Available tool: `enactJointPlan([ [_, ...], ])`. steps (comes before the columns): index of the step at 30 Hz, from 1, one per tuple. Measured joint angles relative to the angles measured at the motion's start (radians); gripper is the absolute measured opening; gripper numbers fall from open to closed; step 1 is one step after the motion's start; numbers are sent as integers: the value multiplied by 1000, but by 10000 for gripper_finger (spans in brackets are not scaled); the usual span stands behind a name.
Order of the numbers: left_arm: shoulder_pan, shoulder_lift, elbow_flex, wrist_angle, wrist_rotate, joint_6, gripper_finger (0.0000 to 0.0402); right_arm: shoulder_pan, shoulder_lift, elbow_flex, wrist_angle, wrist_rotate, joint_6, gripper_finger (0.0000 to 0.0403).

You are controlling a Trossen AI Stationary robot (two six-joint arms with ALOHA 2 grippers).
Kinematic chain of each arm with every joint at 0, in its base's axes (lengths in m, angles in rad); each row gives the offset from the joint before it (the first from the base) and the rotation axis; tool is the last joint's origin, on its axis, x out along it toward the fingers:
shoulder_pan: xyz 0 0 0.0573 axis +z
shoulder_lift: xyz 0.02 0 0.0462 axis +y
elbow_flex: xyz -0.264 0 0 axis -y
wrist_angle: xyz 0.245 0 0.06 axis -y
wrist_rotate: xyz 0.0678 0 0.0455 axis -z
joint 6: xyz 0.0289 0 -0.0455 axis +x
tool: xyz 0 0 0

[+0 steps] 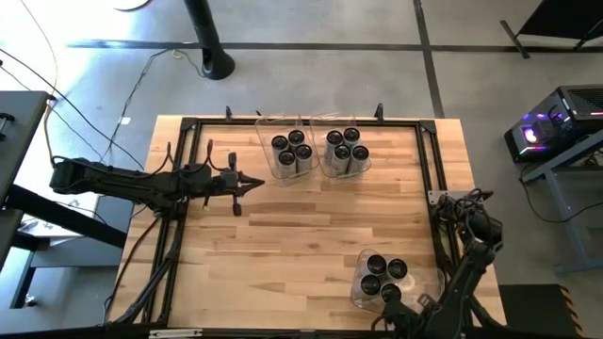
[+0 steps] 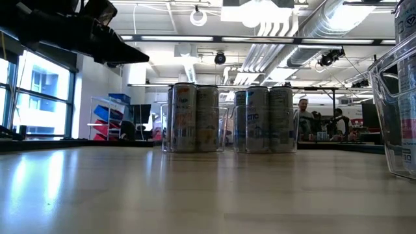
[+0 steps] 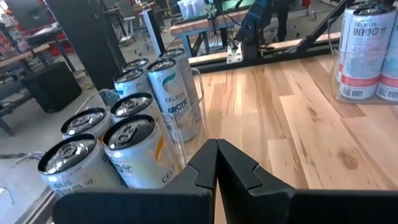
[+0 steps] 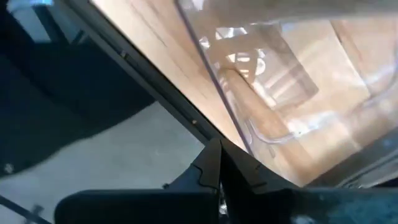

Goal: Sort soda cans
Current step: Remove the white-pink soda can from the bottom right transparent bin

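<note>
The soda cans stand upright in three clear bins. Several fill a bin at the far edge, several more are in the bin beside it, and several are in a bin at the near right. My left gripper hangs shut and empty above the table, left of the far bins, pointing toward the table's right; its wrist view shows the shut fingers with cans close by. My right gripper is shut and empty, pointing down beside the near bin's wall, by the table's near edge.
A black frame runs around the tabletop. Bare wood lies between the far bins and the near right bin. In the low view the far bins stand mid-table, and the near bin's wall is at the right.
</note>
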State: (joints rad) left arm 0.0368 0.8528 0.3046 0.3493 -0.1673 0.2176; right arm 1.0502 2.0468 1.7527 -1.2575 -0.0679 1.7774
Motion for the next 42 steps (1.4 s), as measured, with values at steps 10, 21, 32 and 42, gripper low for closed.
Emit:
enactJointPlan([
  [10, 0, 1, 0, -24, 0, -22, 0, -4, 52, 5, 9, 35, -322, 0],
  [21, 0, 1, 0, -23, -1, -23, 0, -3, 63, -2, -8, -9, -407, 0],
  [32, 0, 1, 0, -22, -1, -32, 0, -11, 55, 193, -251, 136, -404, 0],
  [42, 1, 3, 1, -30, -1, -33, 0, -10, -84, 8, -313, 121, -436, 74],
])
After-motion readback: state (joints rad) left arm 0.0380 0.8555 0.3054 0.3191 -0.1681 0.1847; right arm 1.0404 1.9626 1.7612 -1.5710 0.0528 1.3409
